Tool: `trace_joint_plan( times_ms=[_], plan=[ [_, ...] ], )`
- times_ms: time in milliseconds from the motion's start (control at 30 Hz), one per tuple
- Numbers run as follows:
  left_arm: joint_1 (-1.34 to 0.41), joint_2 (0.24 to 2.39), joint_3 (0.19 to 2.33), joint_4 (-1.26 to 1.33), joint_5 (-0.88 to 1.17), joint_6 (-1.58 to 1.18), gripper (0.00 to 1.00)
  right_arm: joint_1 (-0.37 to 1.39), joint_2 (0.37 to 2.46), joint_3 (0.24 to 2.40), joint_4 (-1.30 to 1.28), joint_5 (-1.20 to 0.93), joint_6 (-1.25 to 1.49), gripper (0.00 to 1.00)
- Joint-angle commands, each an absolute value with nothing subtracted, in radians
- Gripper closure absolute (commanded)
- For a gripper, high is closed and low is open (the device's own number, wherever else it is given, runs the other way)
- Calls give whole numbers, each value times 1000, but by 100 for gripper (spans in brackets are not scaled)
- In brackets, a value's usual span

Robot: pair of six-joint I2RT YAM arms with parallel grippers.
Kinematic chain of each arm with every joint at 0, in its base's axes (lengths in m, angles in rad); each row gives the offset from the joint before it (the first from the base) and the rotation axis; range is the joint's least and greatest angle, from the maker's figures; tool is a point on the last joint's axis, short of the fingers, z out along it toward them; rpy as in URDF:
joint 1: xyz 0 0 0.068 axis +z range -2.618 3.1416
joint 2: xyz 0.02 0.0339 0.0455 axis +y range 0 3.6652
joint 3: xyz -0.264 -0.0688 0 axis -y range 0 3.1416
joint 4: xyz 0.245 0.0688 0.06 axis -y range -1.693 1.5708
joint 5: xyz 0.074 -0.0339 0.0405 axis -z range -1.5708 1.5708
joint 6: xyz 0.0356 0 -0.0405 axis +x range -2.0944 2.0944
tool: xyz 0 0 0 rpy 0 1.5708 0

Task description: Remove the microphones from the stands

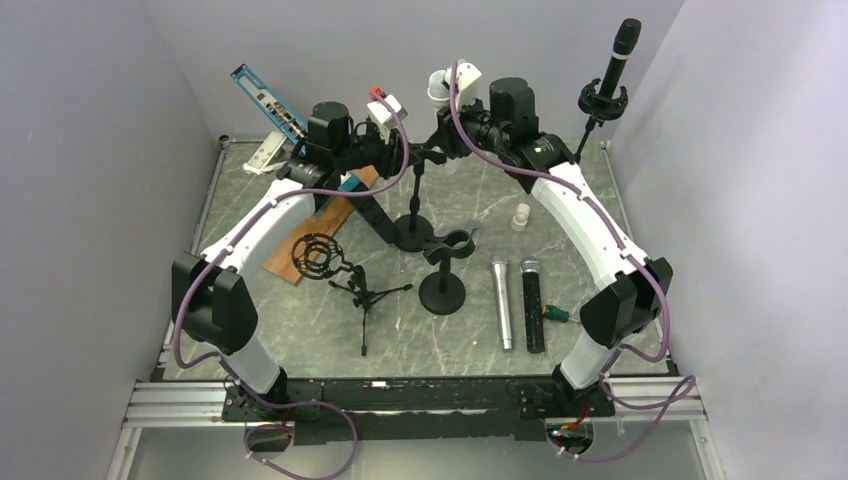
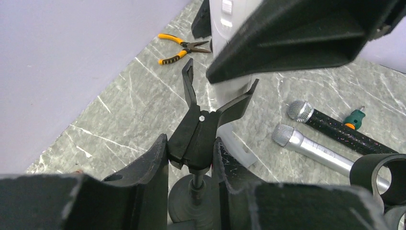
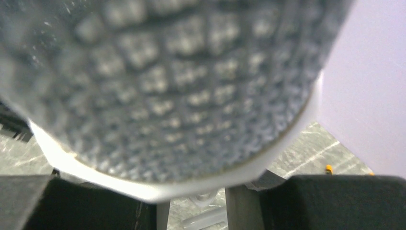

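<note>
We see both arms meeting in the upper middle of the top view, over the thin black stand (image 1: 414, 205), whose round base sits on the grey marbled table (image 1: 450, 340).

The left gripper (image 2: 190, 148) is clamped on the stand's clip (image 2: 196, 132). In the left wrist view its two dark fingers (image 2: 148, 167) press against the clip's block from either side, just above the pole. The clip's two prongs spread upward, and the white microphone (image 1: 438, 88) passes between them, its pale body running from the upper middle of that view down past the right prong.

The right gripper (image 3: 196, 201) grasps this microphone. In the right wrist view the blurred grey grille and its white rim fill nearly the whole frame, with the dark fingers at the lower left and lower right. In the top view the microphone's head points up, above and between the two grippers.

Lower in the top view we find a second, shorter stand (image 1: 443, 272) with an empty ring holder. To its right a silver microphone (image 1: 503, 300) and a black microphone (image 1: 532, 305) lie side by side, and a green-handled screwdriver (image 1: 556, 314) lies just beyond them. Left of centre a shock mount (image 1: 320, 255) sits on a small tripod, near a wooden board (image 1: 325, 225). Orange-handled pliers (image 2: 184, 48) lie at the upper middle of the left wrist view. Another dark microphone (image 1: 622, 48) stands clipped in the upper right corner of the top view.
</note>
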State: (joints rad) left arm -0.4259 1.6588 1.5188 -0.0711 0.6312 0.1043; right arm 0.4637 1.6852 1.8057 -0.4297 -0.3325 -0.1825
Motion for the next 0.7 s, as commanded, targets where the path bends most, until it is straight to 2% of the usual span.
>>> trace_joint_plan(
  times_ms=[0, 200, 267, 367, 400, 533, 667],
  plan=[
    [-431, 1636, 1480, -101, 604, 118, 100, 467, 1629, 1886, -375, -108, -126, 100],
    [-431, 1619, 1467, -86, 610, 108, 100, 465, 1564, 1886, -446, 416, -71, 100],
    [-431, 1620, 1474, -88, 617, 97, 100, 467, 1528, 1816, -482, 507, -32, 100],
    [-431, 1629, 1495, -108, 618, 64, 97, 465, 1445, 1663, -518, 492, 81, 100],
    [-431, 1634, 1502, -116, 619, 57, 92, 464, 1416, 1609, -530, 467, 125, 100],
    [-431, 1646, 1529, -145, 644, 23, 61, 464, 1307, 1392, -591, 344, 267, 100],
    [-430, 1628, 1528, -147, 646, 7, 47, 463, 1243, 1272, -704, 263, 357, 100]
  ],
)
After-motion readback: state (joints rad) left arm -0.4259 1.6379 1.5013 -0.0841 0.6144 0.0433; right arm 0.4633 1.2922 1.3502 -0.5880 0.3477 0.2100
